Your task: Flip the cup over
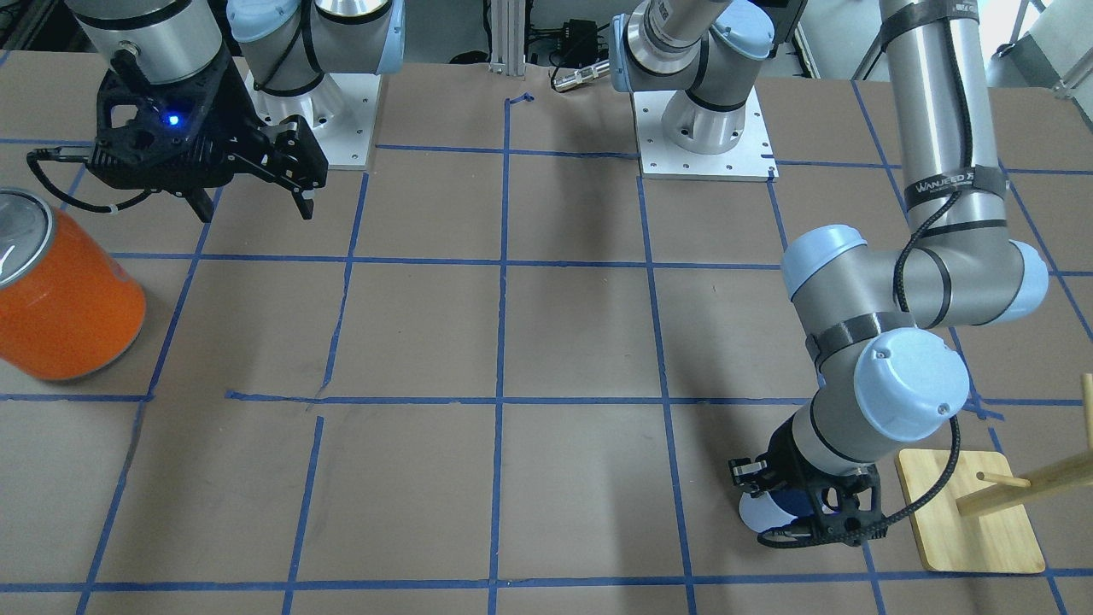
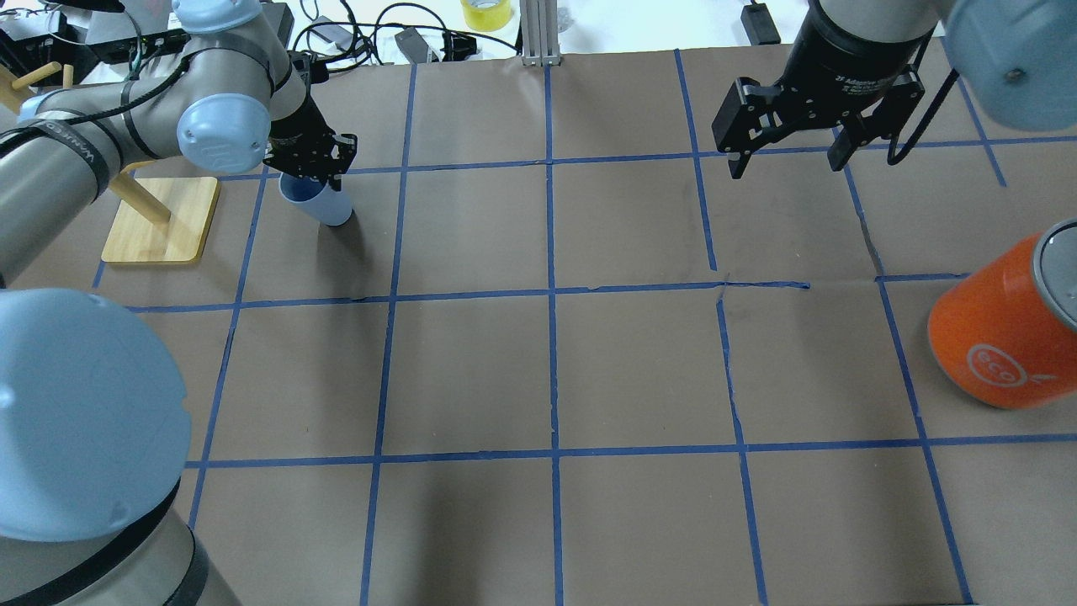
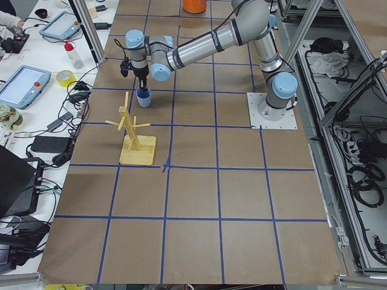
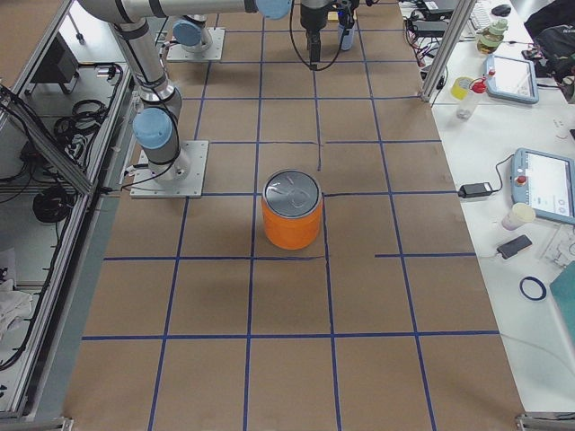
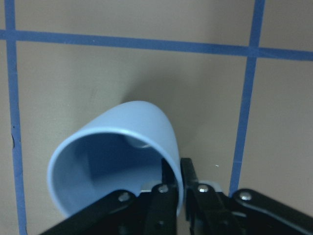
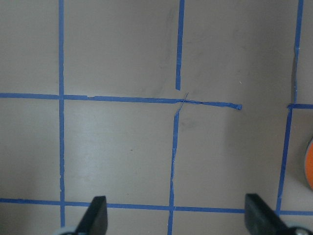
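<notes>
The cup (image 2: 326,205) is a small pale blue tumbler at the table's far left. It is upright, mouth up toward the wrist. It also shows in the front view (image 1: 762,512) and the left side view (image 3: 144,98). My left gripper (image 2: 310,175) is shut on the cup's rim. In the left wrist view the cup's wall (image 5: 146,127) sits pinched between the two fingers (image 5: 164,198). Its base is at or just above the paper; I cannot tell which. My right gripper (image 2: 787,164) hangs open and empty above the far right of the table, well away from the cup, and shows in the front view (image 1: 254,207).
A large orange can (image 2: 1001,328) with a silver lid stands at the right edge, also in the front view (image 1: 64,299). A wooden peg stand (image 2: 160,223) on a flat base stands just left of the cup. Blue tape lines grid the brown paper.
</notes>
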Tool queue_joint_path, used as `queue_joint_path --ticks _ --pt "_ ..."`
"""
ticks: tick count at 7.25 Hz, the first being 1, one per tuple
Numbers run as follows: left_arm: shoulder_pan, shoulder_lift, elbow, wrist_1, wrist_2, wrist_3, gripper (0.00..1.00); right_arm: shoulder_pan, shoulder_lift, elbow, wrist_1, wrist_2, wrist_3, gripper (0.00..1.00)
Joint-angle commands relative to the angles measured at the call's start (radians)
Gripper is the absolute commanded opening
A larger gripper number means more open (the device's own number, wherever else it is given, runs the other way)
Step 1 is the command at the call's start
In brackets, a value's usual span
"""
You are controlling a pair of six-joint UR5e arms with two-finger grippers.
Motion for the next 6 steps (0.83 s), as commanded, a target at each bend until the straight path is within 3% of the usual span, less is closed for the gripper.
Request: queue_joint_path --ticks 1,2,6 --pt "0.0 0.005 0.0 -0.006 -0.006 -0.001 0.73 0.0 0.0 0.0 0.001 0.0 0.0 1.0" --pt "-0.008 0.036 0.004 -0.012 -0.003 -0.003 0.79 0.0 0.0 0.0 0.001 0.0 0.0 1.0" --pt "-0.055 0.263 0.037 -0.272 0.006 -0.004 0.86 0.0 0.0 0.0 0.001 0.0 0.0 1.0"
